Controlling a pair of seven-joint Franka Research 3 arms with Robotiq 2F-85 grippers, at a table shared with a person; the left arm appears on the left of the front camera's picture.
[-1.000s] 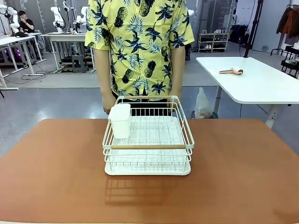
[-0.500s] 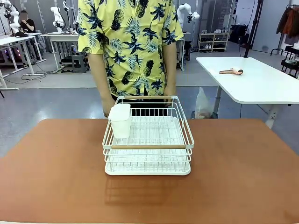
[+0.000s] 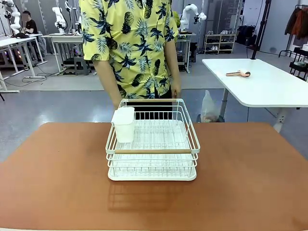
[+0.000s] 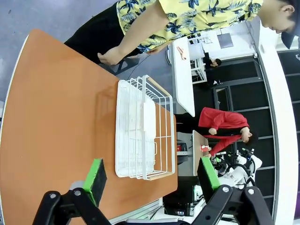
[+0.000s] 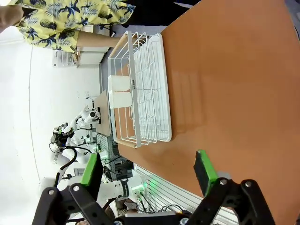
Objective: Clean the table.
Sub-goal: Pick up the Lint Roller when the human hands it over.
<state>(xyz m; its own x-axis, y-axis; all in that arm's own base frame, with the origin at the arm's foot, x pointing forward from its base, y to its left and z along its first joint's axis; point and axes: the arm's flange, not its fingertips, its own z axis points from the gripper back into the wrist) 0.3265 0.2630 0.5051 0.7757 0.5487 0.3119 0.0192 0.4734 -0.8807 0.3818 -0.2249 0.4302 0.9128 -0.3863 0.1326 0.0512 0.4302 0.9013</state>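
The reddish-brown table [image 3: 57, 183] spans the front view, and also shows in the left wrist view as table [image 4: 56, 117] and in the right wrist view as table [image 5: 234, 84]. A white wire dish rack [image 3: 152, 144] with a wooden handle and a white cup holder [image 3: 124, 124] stands at its middle; rack [image 4: 143, 129], rack [image 5: 140, 89]. My left gripper [image 4: 152, 176] is open, high above the table with nothing between its green pads. My right gripper [image 5: 147, 171] is open too, likewise holding nothing. A person in a yellow pineapple shirt [image 3: 130, 43] stands at the far edge, hands behind the rack.
A white table [image 3: 260, 82] with a small wooden tool [image 3: 238, 73] stands at the back right. A plastic bag [image 3: 208, 108] sits on the floor beyond the table. Wide bare tabletop lies left, right and in front of the rack.
The person has shifted to the picture's left and turned a little; their hands have drawn back from the rack's far rim. The rack has not moved.
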